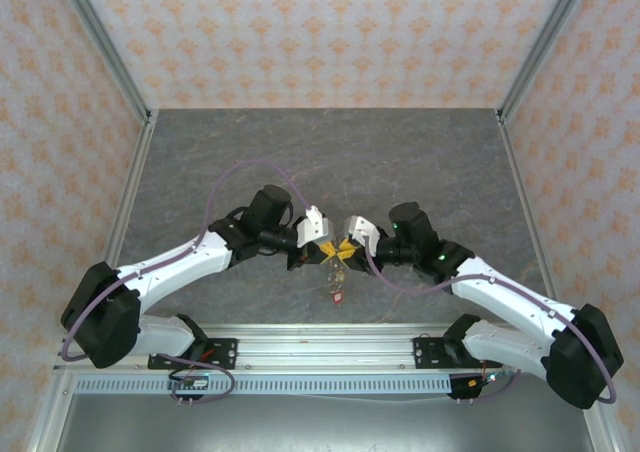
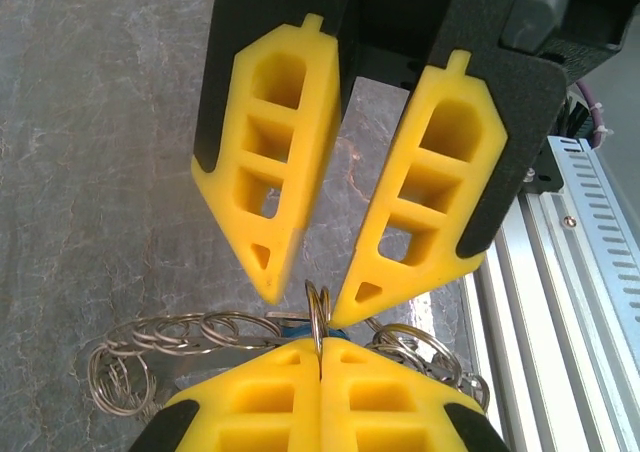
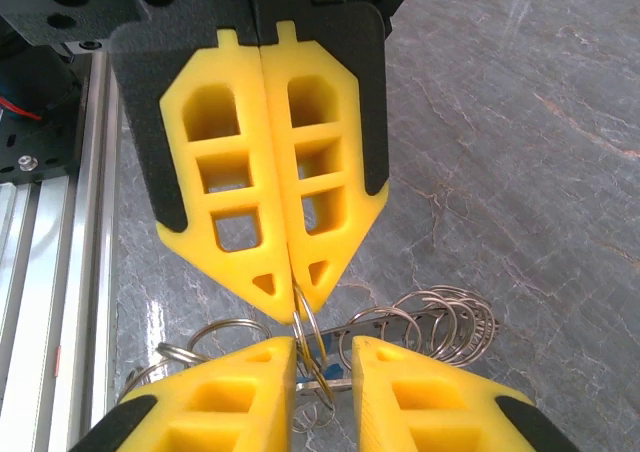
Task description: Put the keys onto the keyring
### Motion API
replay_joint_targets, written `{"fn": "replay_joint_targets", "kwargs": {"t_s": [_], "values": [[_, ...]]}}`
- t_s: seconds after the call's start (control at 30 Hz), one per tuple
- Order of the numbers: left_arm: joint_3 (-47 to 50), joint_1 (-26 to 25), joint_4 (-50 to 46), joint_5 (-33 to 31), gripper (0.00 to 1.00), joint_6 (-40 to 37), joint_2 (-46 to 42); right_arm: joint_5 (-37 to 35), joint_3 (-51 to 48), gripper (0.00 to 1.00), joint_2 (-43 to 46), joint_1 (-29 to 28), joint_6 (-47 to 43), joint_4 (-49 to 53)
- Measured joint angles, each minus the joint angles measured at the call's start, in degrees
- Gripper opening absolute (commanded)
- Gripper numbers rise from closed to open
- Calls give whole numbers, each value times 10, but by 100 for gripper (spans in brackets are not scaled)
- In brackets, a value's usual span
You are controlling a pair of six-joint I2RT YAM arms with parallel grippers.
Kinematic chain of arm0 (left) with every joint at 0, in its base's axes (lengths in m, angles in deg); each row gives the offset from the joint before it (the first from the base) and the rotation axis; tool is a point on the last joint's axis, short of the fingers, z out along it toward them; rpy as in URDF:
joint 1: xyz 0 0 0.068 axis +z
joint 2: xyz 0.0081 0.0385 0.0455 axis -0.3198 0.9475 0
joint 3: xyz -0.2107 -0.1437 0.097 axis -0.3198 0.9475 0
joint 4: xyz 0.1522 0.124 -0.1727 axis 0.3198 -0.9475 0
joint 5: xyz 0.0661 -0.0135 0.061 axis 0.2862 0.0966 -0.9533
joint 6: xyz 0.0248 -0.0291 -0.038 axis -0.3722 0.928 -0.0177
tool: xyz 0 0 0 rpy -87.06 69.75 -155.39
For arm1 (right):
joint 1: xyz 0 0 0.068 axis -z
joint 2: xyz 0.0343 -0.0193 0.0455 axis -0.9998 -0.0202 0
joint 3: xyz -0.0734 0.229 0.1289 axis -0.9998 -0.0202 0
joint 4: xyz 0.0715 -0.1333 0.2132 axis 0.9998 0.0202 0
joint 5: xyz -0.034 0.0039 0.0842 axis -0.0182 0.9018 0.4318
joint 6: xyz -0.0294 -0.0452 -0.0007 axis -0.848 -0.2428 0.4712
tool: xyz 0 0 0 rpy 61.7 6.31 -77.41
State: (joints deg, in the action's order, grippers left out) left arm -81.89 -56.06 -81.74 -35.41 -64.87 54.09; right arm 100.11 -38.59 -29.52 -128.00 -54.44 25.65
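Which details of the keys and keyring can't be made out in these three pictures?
1. Top view: the keys are too small. They show as a reddish speck dangling under the meeting arms.
2. Left wrist view: the keyring is partly hidden, with its lower part between the shut jaws of the left gripper.
3. Right wrist view: the chain of small rings is hidden in the middle, behind the right gripper.

The left gripper [image 2: 320, 362] pinches an upright loop of the keyring [image 2: 317, 314]; the right gripper [image 2: 310, 300] has parted fingertips flanking that loop over the grey table [image 2: 100, 122].
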Motion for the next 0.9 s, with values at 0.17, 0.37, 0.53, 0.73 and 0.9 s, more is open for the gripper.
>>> {"fn": "replay_joint_targets", "kwargs": {"t_s": [0.17, 0.37, 0.53, 0.73, 0.9], "values": [[0, 0, 0, 0, 0, 0, 3, 7, 0, 13, 0, 13, -3, 0], [0, 0, 1, 0, 0, 0, 4, 26, 0, 12, -7, 17, -4, 0], [0, 0, 1, 0, 0, 2, 4, 38, 0, 12, -12, 19, -4, -5], [0, 0, 0, -3, 0, 3, 8, 43, 0, 5, -19, 21, 3, -9], [0, 0, -1, -12, 7, 6, 8, 42, 3, 0, -19, 22, 1, 2]]}}
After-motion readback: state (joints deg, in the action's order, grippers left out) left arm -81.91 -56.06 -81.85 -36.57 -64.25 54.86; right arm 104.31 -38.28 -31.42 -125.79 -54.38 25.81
